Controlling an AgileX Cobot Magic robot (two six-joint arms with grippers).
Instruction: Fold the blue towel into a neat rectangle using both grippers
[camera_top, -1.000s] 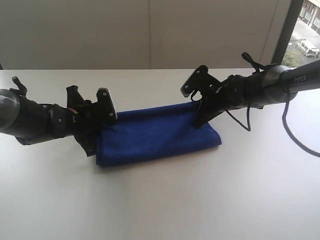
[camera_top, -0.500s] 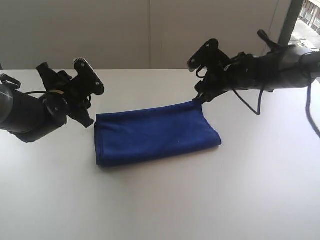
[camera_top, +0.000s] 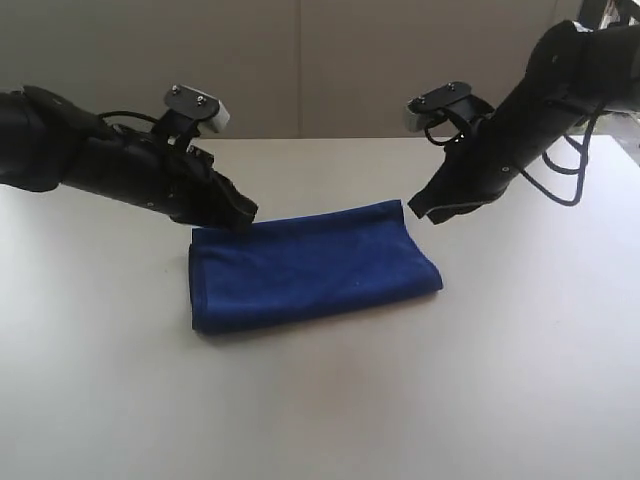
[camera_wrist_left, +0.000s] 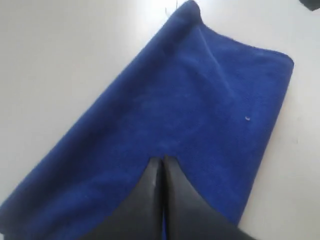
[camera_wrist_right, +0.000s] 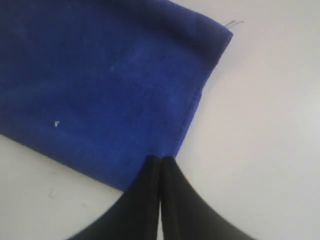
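The blue towel (camera_top: 310, 265) lies folded into a flat rectangle in the middle of the white table. My left gripper (camera_top: 243, 215) hangs just over its far left corner, jaws shut with nothing between them. The right gripper (camera_top: 420, 212) is beside the far right corner, a little off the cloth, also shut and empty. In the left wrist view the closed left gripper (camera_wrist_left: 162, 159) points over the towel (camera_wrist_left: 200, 100). The right wrist view shows the closed right gripper (camera_wrist_right: 160, 159) over the towel's (camera_wrist_right: 110, 75) stitched edge.
The white table (camera_top: 320, 410) stretches bare around the cloth, with a pale wall behind. A loose thread (camera_wrist_right: 234, 23) sticks out from one towel corner. Cables hang off the right arm (camera_top: 560, 90).
Both grippers have lifted higher and gone from half open to shut. The arms now point down at the far corners. The towel has not moved.
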